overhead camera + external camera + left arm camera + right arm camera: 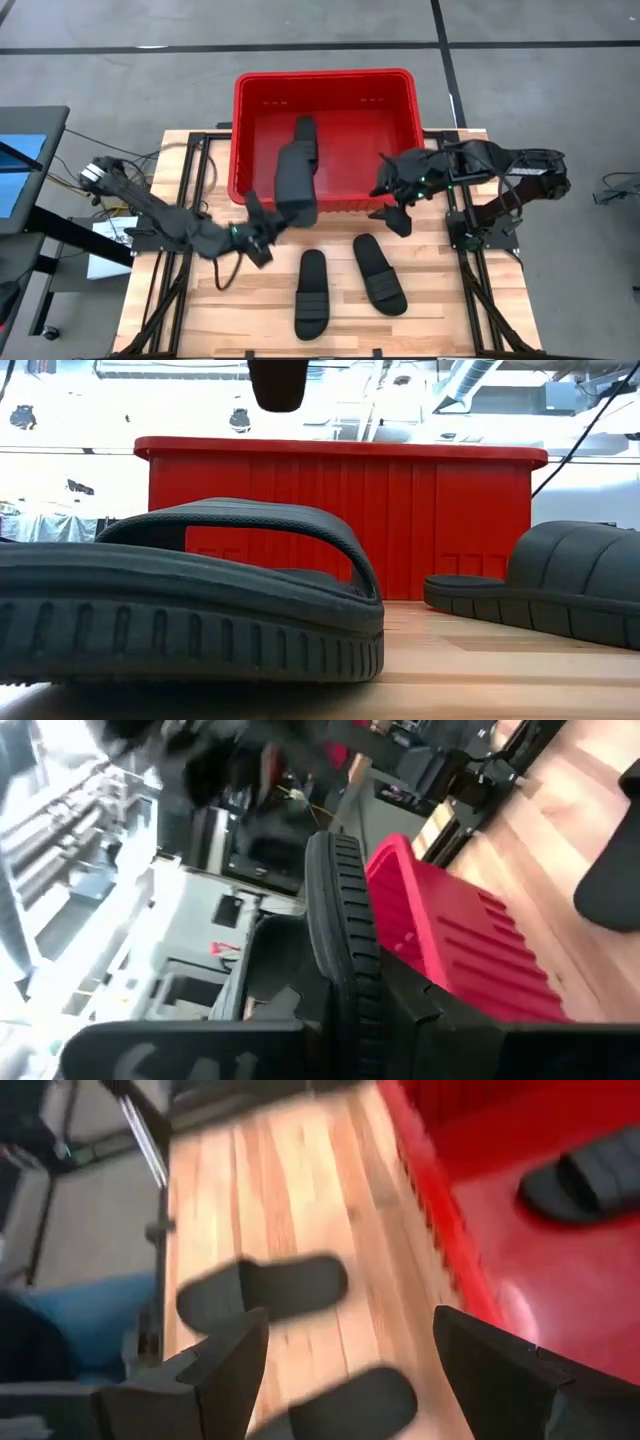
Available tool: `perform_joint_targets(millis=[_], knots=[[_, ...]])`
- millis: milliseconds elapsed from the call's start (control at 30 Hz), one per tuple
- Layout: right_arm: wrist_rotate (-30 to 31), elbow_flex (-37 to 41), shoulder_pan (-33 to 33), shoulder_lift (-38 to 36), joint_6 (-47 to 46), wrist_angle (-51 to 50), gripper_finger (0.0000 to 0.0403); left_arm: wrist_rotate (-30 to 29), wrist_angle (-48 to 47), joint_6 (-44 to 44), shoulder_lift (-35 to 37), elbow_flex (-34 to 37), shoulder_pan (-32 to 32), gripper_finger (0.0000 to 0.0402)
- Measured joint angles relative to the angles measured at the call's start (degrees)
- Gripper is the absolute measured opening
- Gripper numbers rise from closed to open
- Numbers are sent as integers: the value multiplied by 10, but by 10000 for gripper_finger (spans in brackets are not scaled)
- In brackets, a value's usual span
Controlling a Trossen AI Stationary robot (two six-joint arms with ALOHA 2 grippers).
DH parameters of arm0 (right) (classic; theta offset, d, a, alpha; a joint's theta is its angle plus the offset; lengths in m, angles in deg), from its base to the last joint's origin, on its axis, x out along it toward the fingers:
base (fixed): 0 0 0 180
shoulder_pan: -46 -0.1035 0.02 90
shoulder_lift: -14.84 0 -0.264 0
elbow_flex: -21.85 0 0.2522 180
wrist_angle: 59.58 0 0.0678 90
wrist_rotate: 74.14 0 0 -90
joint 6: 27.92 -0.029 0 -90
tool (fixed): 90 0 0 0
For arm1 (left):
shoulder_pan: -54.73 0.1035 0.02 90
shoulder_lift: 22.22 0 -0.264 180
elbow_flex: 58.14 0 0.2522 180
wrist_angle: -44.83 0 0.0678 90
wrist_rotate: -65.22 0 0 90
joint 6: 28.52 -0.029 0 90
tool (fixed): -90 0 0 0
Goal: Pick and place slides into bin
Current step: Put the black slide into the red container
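Observation:
The red bin (pixel 250 100) stands at the table's far middle, and one black slide (pixel 306 132) lies on its floor. My left gripper (pixel 262 228) is shut on a second slide (pixel 296 185), which reaches out over the bin's near wall. Its tip shows at the top of the low view (pixel 278 385). Two more slides (pixel 312 292) (pixel 380 272) lie soles down on the wood in front of the bin. My right gripper (pixel 396 203) hangs open and holds nothing, above the bin's near right corner, pointing slantwise down. My left gripper pinches the slide's near end (pixel 350 1010) between its two fingers. It comes about level from the table's left side, and the fingers lie across the slide. The slide is lifted clear and sticks out beyond the fingers toward the far edge, its ribbed sole edge (pixel 335 910) showing.
The bin's near wall (pixel 340 510) rises behind the two slides on the table (pixel 190 610) (pixel 540 590). Bare wood (pixel 290 1190) lies on both sides of them. Black frame rails run along the table's left and right sides (pixel 470 270).

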Motion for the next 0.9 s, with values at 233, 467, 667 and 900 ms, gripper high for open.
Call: perform_joint_targets(millis=[233,467,667,900], knots=[[12,0,-46,28,-27,-45,276,105,-94,24,89,1,104,27],[87,0,-80,51,-56,-110,276,238,-94,-30,100,3,231,27],[102,0,-93,52,-67,-138,276,339,-140,-34,96,3,354,27],[102,0,-92,45,-67,-155,276,478,-162,-25,88,3,498,27]])
